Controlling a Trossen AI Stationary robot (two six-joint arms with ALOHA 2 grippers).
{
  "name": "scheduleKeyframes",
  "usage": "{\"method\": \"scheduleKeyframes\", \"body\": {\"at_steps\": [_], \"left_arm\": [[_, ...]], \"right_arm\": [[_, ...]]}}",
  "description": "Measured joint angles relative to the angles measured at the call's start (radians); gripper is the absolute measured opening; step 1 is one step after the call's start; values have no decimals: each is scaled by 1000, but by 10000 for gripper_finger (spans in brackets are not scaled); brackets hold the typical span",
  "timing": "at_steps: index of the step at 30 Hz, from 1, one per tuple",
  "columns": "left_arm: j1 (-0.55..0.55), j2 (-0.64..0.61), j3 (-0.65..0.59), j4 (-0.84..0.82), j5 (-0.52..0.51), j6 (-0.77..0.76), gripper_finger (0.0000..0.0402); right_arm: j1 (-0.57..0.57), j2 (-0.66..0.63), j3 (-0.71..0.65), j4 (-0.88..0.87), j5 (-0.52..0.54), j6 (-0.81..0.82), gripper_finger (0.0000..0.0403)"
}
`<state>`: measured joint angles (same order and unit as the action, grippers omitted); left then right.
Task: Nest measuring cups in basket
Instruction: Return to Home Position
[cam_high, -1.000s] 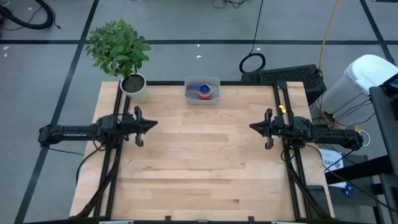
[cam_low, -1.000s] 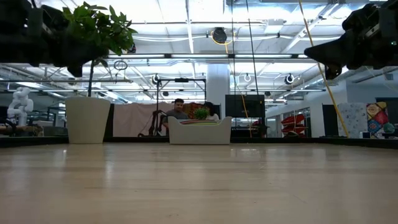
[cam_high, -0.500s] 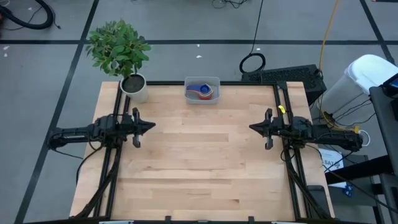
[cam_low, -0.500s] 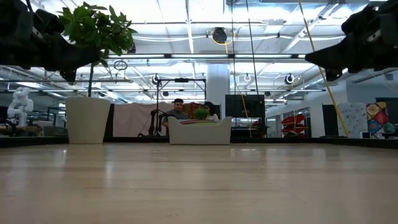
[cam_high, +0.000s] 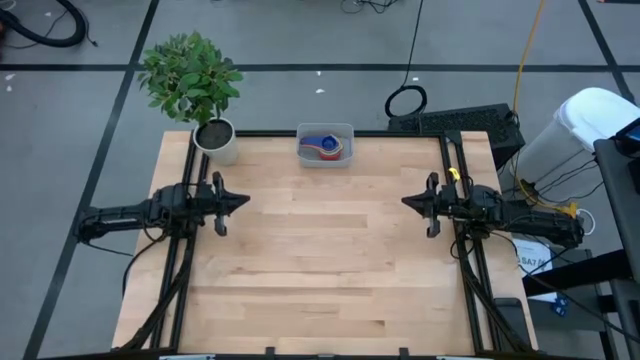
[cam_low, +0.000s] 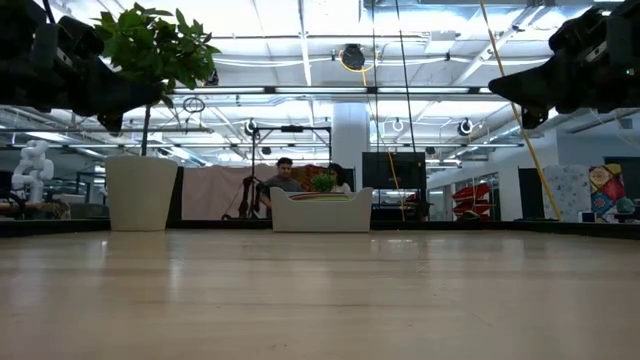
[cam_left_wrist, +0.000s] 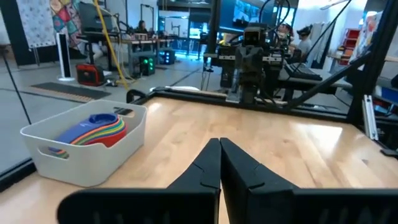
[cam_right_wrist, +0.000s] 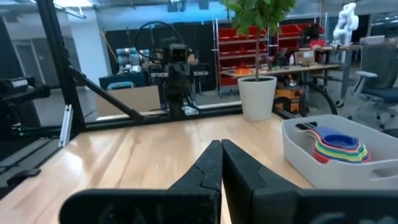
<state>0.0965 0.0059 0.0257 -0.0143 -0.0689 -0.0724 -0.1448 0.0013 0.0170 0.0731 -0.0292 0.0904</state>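
The pale grey basket (cam_high: 325, 144) stands at the table's far edge, near the middle. The measuring cups (cam_high: 322, 145) sit nested inside it, a blue one on top with red, yellow and green rims showing (cam_left_wrist: 96, 129) (cam_right_wrist: 339, 145). My left gripper (cam_high: 246, 200) hovers shut above the table's left side, fingers pointing right; its tips meet (cam_left_wrist: 219, 142). My right gripper (cam_high: 404, 203) hovers shut above the right side, pointing left; its tips meet too (cam_right_wrist: 221, 144). Both are well away from the basket (cam_low: 321, 211).
A white plant pot (cam_high: 218, 141) with a leafy green plant (cam_high: 190, 75) stands at the far left corner, left of the basket. Black frame rails run along the table's left and right sides. Bare wood lies between the two grippers. People (cam_low: 287, 176) sit in the room beyond.
The left arm has drawn back slightly toward the table's left edge and stayed shut. The right arm has hardly moved. The basket and cups have kept still.
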Motion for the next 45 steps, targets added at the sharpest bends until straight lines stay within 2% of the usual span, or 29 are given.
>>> {"method": "scheduleKeyframes", "body": {"at_steps": [8,45], "left_arm": [[2,0,0,0,0,98,3],[2,0,-3,24,-2,95,21]], "right_arm": [[0,1,-1,-3,-1,57,0],[0,1,-2,-2,1,54,0]]}}
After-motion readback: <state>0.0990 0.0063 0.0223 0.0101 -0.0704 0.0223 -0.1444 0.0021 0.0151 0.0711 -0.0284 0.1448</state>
